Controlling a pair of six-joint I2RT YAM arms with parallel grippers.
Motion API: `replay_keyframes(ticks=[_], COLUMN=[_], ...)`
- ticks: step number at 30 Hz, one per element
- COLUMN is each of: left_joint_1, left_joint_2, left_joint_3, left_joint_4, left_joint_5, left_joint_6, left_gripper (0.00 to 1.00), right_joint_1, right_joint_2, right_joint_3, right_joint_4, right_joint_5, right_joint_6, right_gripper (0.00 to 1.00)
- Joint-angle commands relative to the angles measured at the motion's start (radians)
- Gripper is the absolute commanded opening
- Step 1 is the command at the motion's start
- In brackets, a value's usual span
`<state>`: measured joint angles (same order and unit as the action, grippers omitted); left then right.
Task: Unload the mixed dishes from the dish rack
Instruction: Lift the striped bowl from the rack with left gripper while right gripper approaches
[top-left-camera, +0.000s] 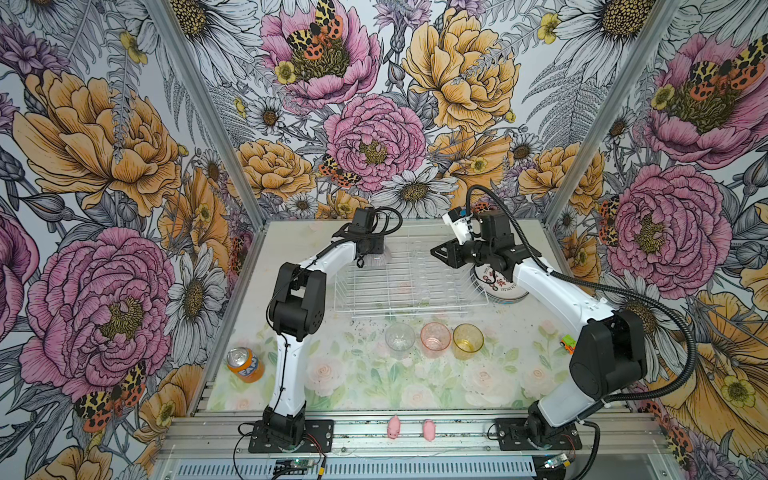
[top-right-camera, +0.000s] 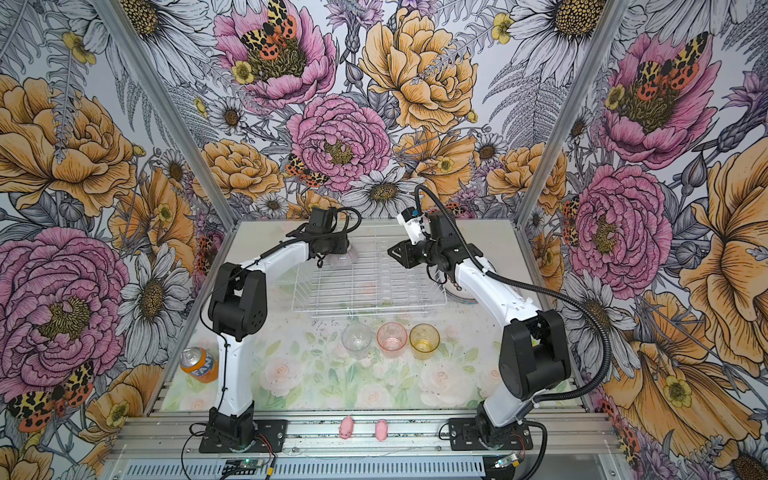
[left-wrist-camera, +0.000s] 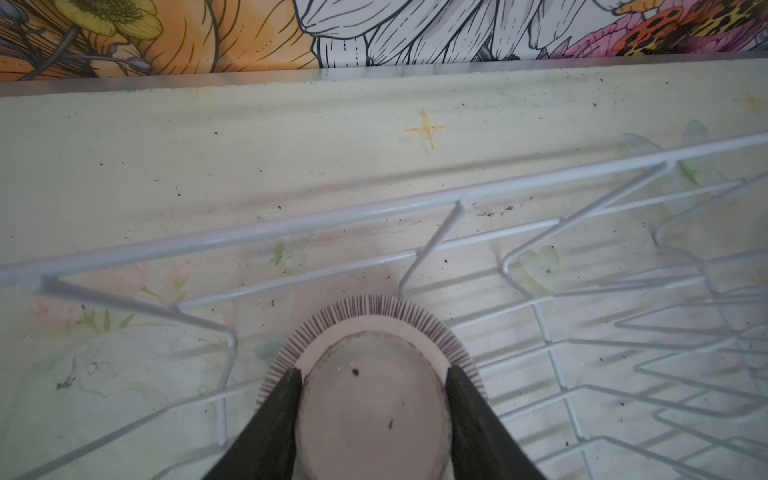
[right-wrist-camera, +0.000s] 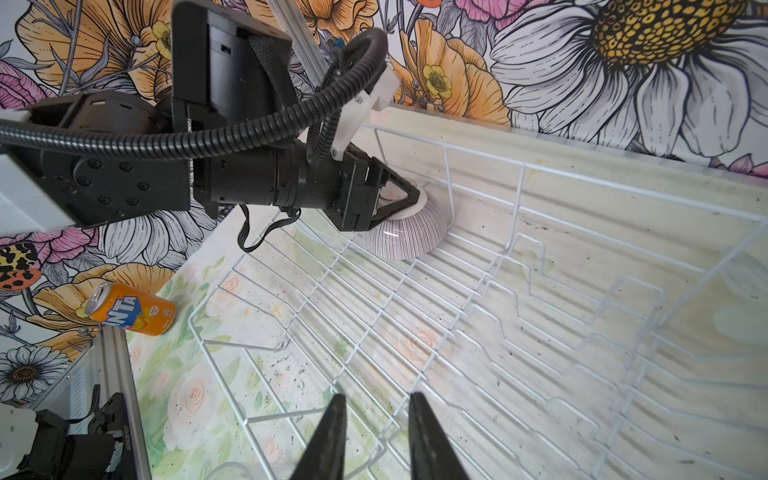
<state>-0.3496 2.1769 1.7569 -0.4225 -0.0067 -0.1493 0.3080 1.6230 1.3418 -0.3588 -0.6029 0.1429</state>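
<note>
Nearest the camera, two pink pig figures (top-left-camera: 393, 427) lie on the front rail. Behind them on the desk (top-left-camera: 353, 382) the clear tumbler (top-left-camera: 400, 338), pink tumbler (top-left-camera: 435, 340) and amber tumbler (top-left-camera: 468, 340) stand in a row, already out of the dish rack (top-left-camera: 415, 286), with a stack of plates (top-left-camera: 496, 287) just beside its right end, partly hidden by the right arm. Only the ribbed bowl (right-wrist-camera: 409, 239) lies inside, tilted mouth-down in the far left corner. Its foot is clamped by the left hand (left-wrist-camera: 374, 370), while the right hand (right-wrist-camera: 377, 397) hovers over the rack, fingers slightly apart and empty. Unloading is judged nearly complete, with only this bowl left to lift out and set down.
</note>
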Motion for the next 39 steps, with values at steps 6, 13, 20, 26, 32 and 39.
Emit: replay_keyframes(ticks=[6,13,20,26,32,39], left_joint_1=[-0.006,-0.001,-0.015,-0.041,-0.047,-0.066], left_joint_2=[-0.088,-0.115,-0.125,-0.141,-0.204,-0.221], left_joint_3=[-0.054,-0.122,-0.155,-0.143,-0.206,-0.232], left_joint_4=[0.010,0.061,0.032,-0.094,-0.108,-0.164], left_joint_5=[0.070,0.112,0.108,0.048,0.034,0.042], left_joint_6=[-0.015,-0.035,-0.014,0.041,0.053,0.075], left_gripper=[0.48,0.47,0.47,0.47,0.46,0.47], right_joint_1=[0.003,0.035,0.051,0.051,0.052,0.053], right_joint_2=[0.044,0.091,0.113,0.102,0.080,0.055], right_joint_3=[-0.018,-0.015,-0.007,-0.012,-0.026,-0.043], right_joint_4=[0.046,0.047,0.046,0.046,0.046,0.045], right_joint_5=[-0.105,-0.104,-0.103,-0.095,-0.085,-0.074], right_joint_6=[0.073,0.096,0.102,0.107,0.106,0.104], right_gripper=[0.33,0.37,0.38,0.39,0.39,0.39])
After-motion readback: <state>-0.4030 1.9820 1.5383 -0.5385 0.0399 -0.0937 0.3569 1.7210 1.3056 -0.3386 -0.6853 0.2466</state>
